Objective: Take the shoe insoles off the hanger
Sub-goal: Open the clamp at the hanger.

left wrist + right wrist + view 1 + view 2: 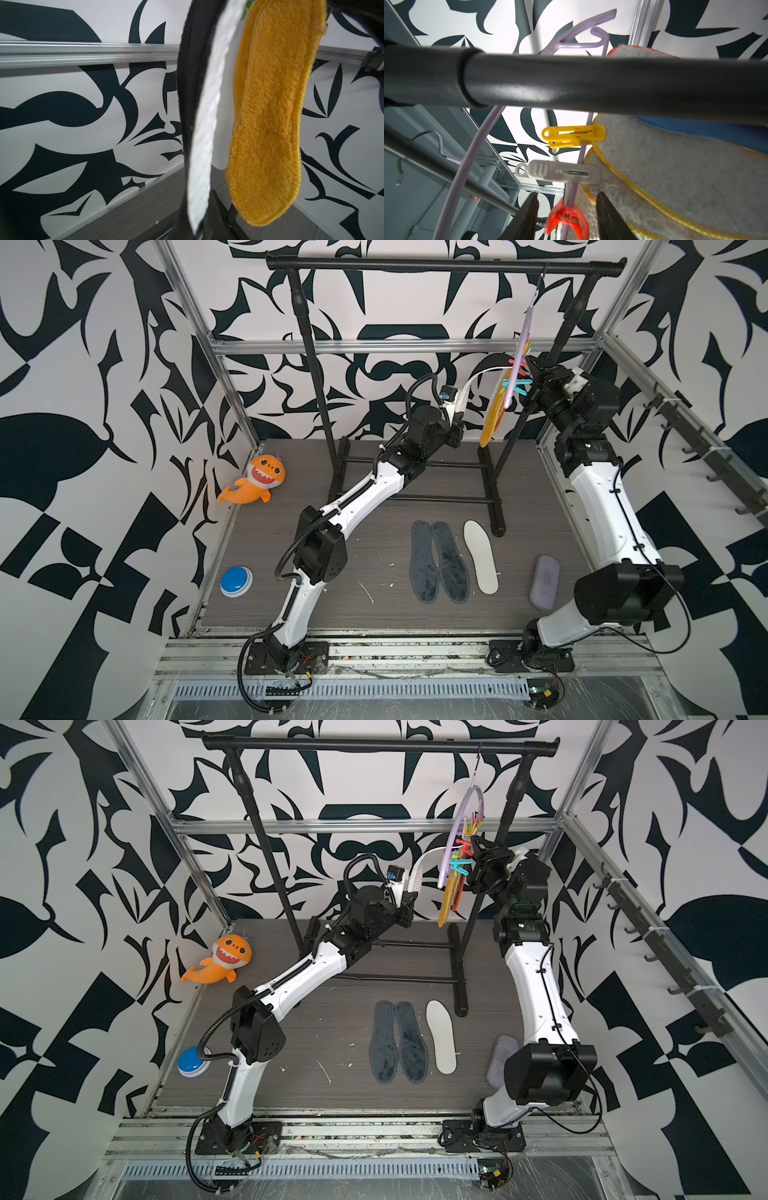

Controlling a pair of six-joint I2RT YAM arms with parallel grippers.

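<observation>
Where the left end effector [457, 419] sits below the hanger [519, 360], its jaws are pressed together on the bottom end of a white insole [473, 379]. That insole bends up and over to the hanger's pegs.

The right end effector [566, 194] is up at the other side of the hanger. Its two black fingers [527, 218] stand apart with a red peg [566, 218] in the gap, and they do not seem to touch it. Just past it, a white peg [558, 172] and a yellow peg [573, 136] each bite the edge of a pale insole back with a yellow rim. Two fuzzy orange insoles [492, 410] hang from the hanger too.

A thick tube of the black rail [591, 83] runs across the right wrist view and hides the middle of the hanger.

Down on the surface [374, 556] lie two dark grey-blue insoles [424, 564] side by side, with a second white insole [481, 556] just beside them. A lilac-grey pad [544, 583] lies near the right arm. An orange shark [255, 485] and a blue button [235, 581] are well apart from these.

Only the right wrist view shows the gap round the red peg. In both top views that spot is too small to tell. The left wrist view shows the white insole and the orange ones close up, but I cannot make out the fingers there.
</observation>
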